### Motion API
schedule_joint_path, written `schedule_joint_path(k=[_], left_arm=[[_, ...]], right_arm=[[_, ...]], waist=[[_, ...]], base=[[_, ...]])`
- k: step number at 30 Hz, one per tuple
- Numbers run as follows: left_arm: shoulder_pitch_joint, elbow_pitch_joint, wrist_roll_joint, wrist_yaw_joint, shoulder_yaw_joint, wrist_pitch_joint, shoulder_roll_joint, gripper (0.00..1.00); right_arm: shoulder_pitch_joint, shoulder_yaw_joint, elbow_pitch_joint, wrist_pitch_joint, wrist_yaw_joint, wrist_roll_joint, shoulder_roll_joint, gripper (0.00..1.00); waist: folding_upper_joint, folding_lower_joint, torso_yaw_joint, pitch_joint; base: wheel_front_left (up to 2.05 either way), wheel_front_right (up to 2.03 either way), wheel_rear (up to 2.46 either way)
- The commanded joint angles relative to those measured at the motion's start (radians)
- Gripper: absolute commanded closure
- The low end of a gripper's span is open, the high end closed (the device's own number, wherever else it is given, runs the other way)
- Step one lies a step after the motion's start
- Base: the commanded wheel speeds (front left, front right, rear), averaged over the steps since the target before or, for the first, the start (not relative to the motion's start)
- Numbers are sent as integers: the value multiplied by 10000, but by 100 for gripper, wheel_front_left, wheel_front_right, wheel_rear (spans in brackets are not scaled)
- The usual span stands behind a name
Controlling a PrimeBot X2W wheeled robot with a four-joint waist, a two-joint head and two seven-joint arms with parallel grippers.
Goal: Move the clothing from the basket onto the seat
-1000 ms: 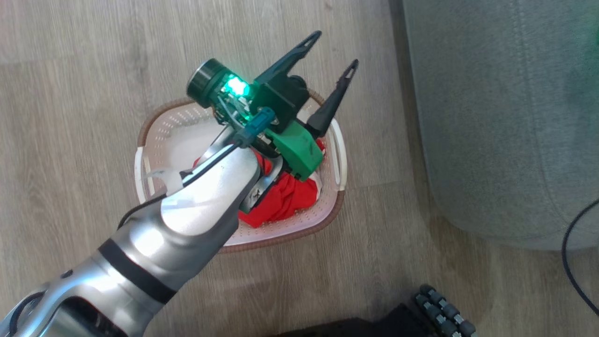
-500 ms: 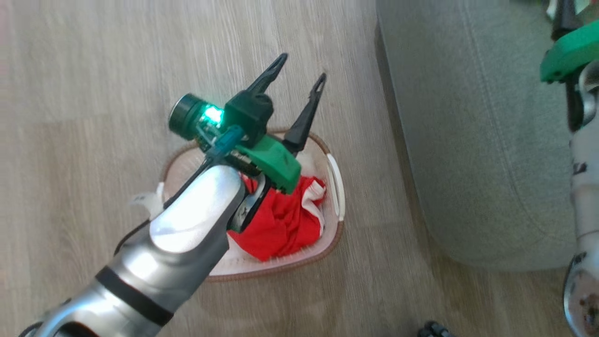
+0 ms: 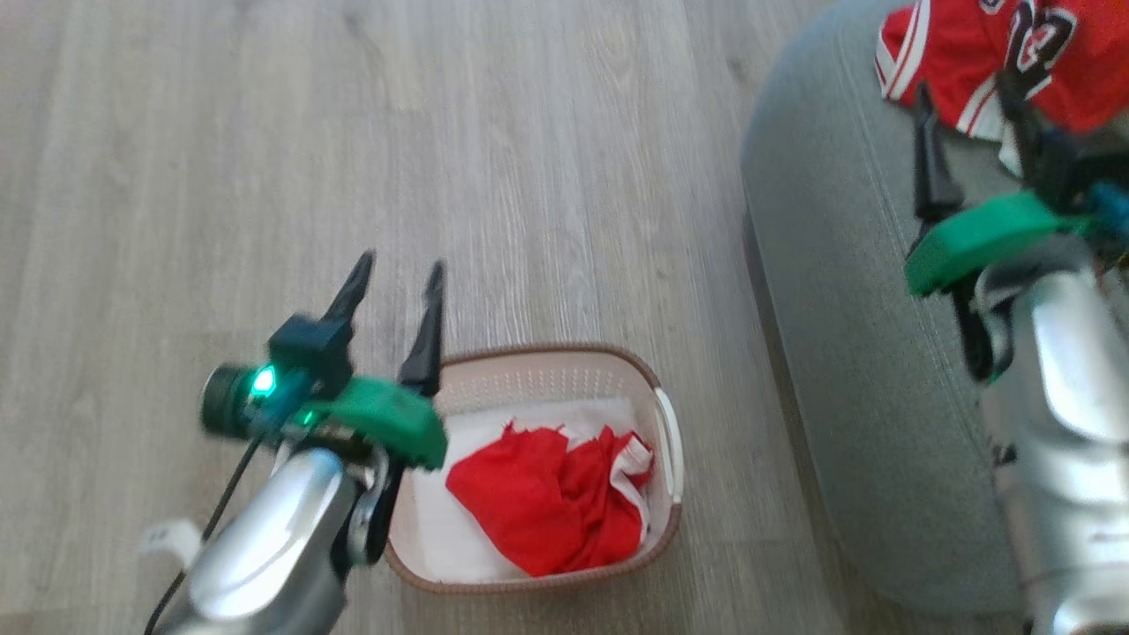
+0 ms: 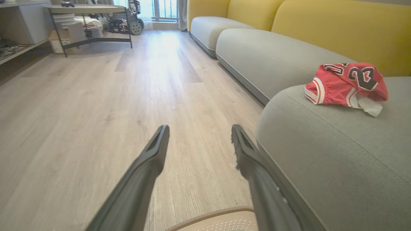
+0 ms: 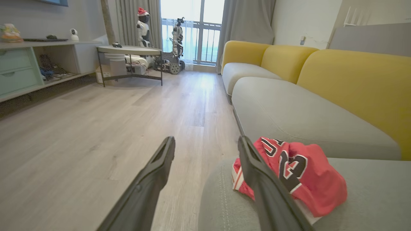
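1. Floor (image 3: 529, 132): pale wood-look planks with a straight grain and a matt finish.

2. Seat (image 3: 838, 353): large grey-green upholstered cushion of coarse woven fabric, with a rounded edge and a stitched seam following the curve. It lies at 3 o'clock from the basket, with a strip of floor between them.

3. Backrests (image 4: 337, 29): mustard-yellow, padded and rounded, standing behind the seat in the wrist views.

4. Basket (image 3: 547, 357): oval cream plastic with perforated walls, a brown woven-look rim and a white handle at its 3 o'clock side. It stands on the floor at about 6 o'clock in the head view.

5. Jersey (image 3: 961, 44): bright red sports mesh with white stripe trim and black numerals edged in white. It lies crumpled on the seat at 1 o'clock in the head view.

6. Shorts (image 3: 538, 503): bright red, soft and bunched, with white trim showing at the 3 o'clock side. They lie inside the basket on its white bottom.

7. Left pincer (image 3: 399, 266): two long dark tapered fingers spread wide and holding nothing. Its tips are over the floor at 10 o'clock from the basket rim.

8. Right pincer (image 3: 963, 88): the same build, spread wide and holding nothing. It is over the seat with its tips at the jersey's near edge; whether they touch the jersey cannot be told.
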Motion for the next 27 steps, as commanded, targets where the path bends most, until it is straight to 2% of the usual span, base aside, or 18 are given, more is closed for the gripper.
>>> schedule_joint_path(k=[1, 8, 15, 19, 27], left_arm=[[76, -489, 88, 122, 633, -95, 323, 0], [2122, -1449, 393, 518, 2014, -96, 554, 0], [3777, -2260, 704, 658, 2989, -96, 471, 0], [4588, -2614, 919, 543, 3604, -96, 281, 0], [5367, -2754, 1487, 1, 4266, -97, -256, 0]], right_arm=[[179, 215, -526, -93, -4, 166, 149, 0], [1816, 185, -1722, -93, -4, 342, 663, 0], [3141, 96, -2727, -93, -4, 247, 968, 0], [3945, 332, -3158, -93, -4, 704, 999, 0], [5280, 882, -4015, -93, -4, 1323, 1004, 0]], waist=[[-1, 1, 298, -499], [-1, 1, 420, -1189], [-1, 1, 440, -1591], [-1, 1, 481, -1772], [-1, 1, 597, -1964]], base=[[0, 0, 0], [0, 0, 0], [0, 0, 0], [0, 0, 0], [0, 0, 0]])
